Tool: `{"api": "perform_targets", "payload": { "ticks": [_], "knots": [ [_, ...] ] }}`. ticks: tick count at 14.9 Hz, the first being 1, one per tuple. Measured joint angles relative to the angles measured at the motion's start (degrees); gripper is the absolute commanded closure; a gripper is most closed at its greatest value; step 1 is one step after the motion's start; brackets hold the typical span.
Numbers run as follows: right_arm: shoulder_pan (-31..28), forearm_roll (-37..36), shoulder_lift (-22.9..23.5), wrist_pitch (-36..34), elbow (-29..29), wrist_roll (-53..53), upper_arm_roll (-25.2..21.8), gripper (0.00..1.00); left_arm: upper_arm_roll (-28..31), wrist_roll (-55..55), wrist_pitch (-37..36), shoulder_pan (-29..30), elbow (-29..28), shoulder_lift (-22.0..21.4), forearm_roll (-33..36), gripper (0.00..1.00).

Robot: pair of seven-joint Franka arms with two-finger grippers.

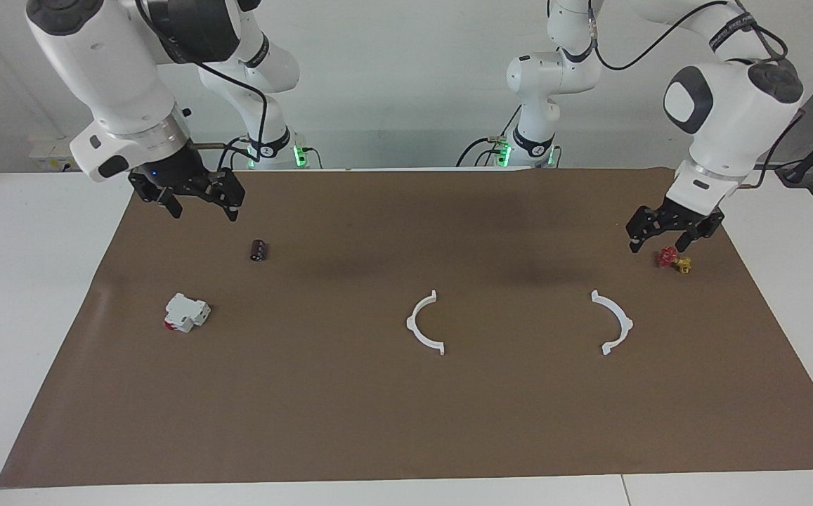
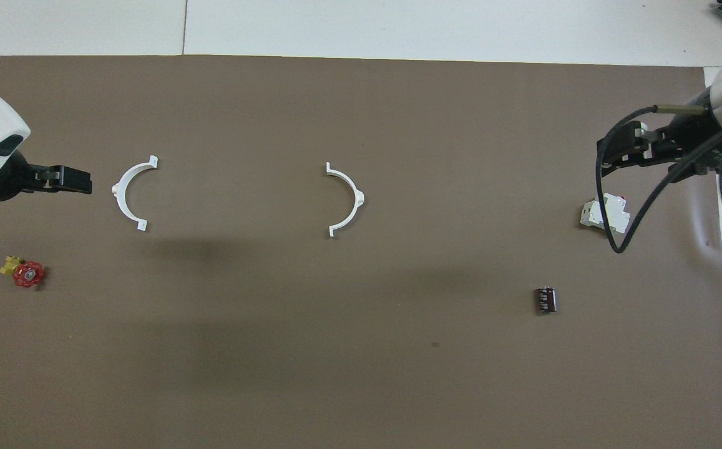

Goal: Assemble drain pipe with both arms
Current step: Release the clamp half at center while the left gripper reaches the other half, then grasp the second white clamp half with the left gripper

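Currently both half-rings lie flat and well apart on the counter [image 1: 406, 436]: one half-ring [image 1: 425, 322] mid-counter, the other half-ring [image 1: 612, 322] toward the left arm's end. The left gripper [image 1: 666, 242] and right gripper [image 1: 199, 204] hang raised, fingers apart, empty.

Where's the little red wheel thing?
The red valve lies on the brown mat at the left arm's end, off to the side of the left end effector, nearer the robots than the closest half-ring.

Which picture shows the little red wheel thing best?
The overhead view: the red wheel lies in the open, its round shape plain. In the facing view the left gripper appears just above it, crowding it.
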Motion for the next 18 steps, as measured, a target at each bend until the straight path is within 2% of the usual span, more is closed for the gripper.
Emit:
{"api": "perform_targets", "payload": {
  "ticks": [4, 7, 12, 15, 18],
  "knots": [
    [-3.1, 0.0, -1.5, -2.1, -1.8, -5.6, -0.1, 0.0, 0.0, 0.0, 9.3, 0.0, -3.0, 5.5, 0.0, 0.03],
    [-6.3, 0.0, -3.0, -1.0, -6.1, -9.5, -0.3, 0.0, -0.1, 0.0, 14.6, 0.0, -3.2, 9.7, 0.0, 0.03],
    [-6.2, 0.0, -6.0, 0.3, -9.8, -10.0, -0.6, 0.0, 0.1, 0.7, 21.2, 0.3, -1.9, 15.6, 0.0, 0.05],
    [-4.5, -0.3, -8.1, 5.6, -13.4, -10.0, -0.5, 0.0, 0.3, 2.4, 24.6, 1.6, -2.0, 17.9, -0.1, 0.09],
    [-4.2, -0.3, -9.7, 11.2, -17.7, -9.7, -0.6, 0.0, 0.3, 3.0, 24.7, 2.6, -2.2, 18.2, -0.2, 0.1]
  ]
}}
